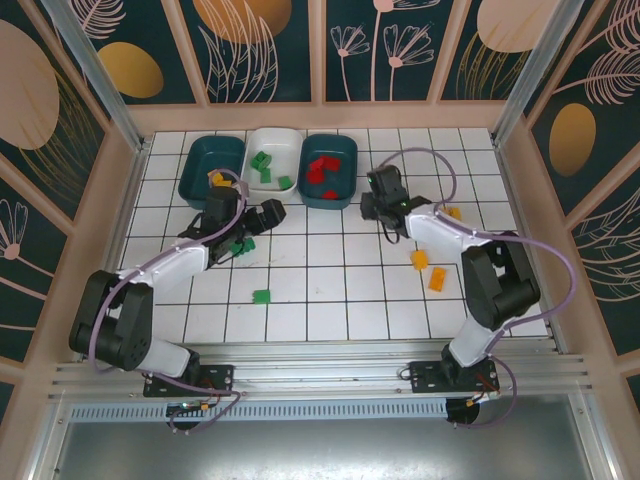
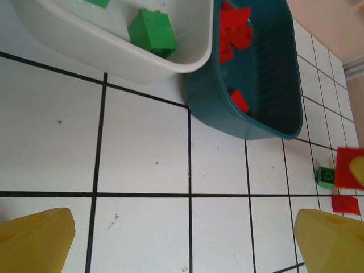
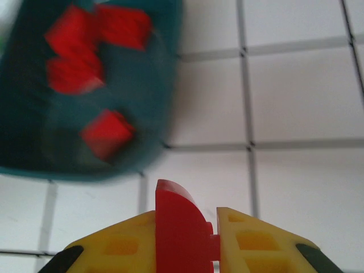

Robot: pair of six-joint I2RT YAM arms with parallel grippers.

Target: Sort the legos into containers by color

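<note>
Status: clamping a red lego (image 3: 179,227) between the jaws of the right gripper (image 3: 213,230), near the right teal container (image 3: 85,85) at the table's (image 1: 330,300) far edge. Holding the left gripper (image 2: 182,244) fully released beside the white container (image 2: 114,51). Judging the sort partway done: counting red pieces (image 1: 320,170) in that teal container, green pieces (image 1: 262,160) in the white one, and orange-yellow pieces (image 1: 217,178) in the left teal container (image 1: 197,165). Leaving loose green legos (image 1: 261,296) left of centre and loose orange-yellow legos (image 1: 437,279) toward the right edge.
</note>
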